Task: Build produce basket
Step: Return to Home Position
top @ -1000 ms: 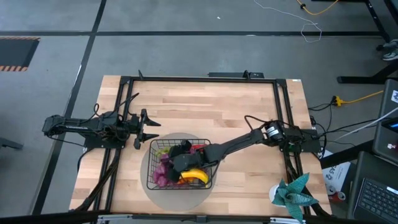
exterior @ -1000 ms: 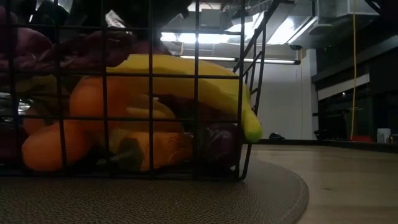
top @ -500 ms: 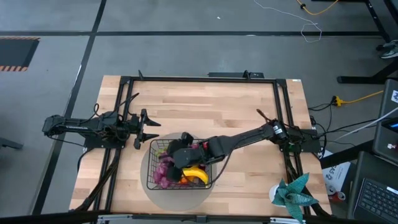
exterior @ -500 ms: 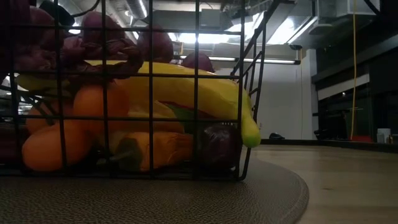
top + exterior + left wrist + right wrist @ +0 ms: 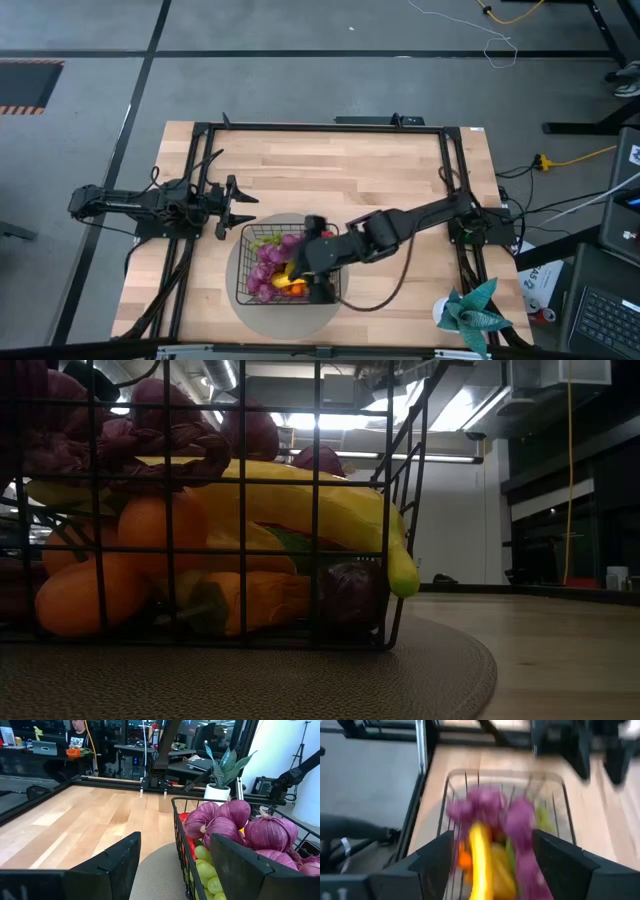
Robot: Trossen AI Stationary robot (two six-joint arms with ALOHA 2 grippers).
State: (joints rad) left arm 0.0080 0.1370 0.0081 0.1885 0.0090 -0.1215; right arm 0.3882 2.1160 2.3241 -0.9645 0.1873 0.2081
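The black wire basket (image 5: 240, 262) stands on a round grey mat (image 5: 250, 310) at the table's near middle. It holds a purple bunch of bulbs (image 5: 235, 822) on top, a yellow banana (image 5: 300, 500), round oranges (image 5: 90, 590), green grapes (image 5: 205, 870), a red piece (image 5: 192, 850) and a dark purple piece (image 5: 350, 585). My right gripper (image 5: 312, 255) hangs open and empty above the basket's right part; its wrist view looks down on the produce (image 5: 492, 834). My left gripper (image 5: 240, 208) waits open above the table by the basket's far left corner (image 5: 175, 837).
A black metal frame (image 5: 320, 127) runs around the table's edges. A potted plant (image 5: 465, 310) stands at the near right corner. Bare wood (image 5: 330, 170) lies beyond the basket. A person sits in the room behind (image 5: 77, 730).
My right gripper has risen out of the basket's middle and drawn back toward the table's right edge. The purple bunch, first under the dark gripper, now lies still on top of the pile. The basket has not moved.
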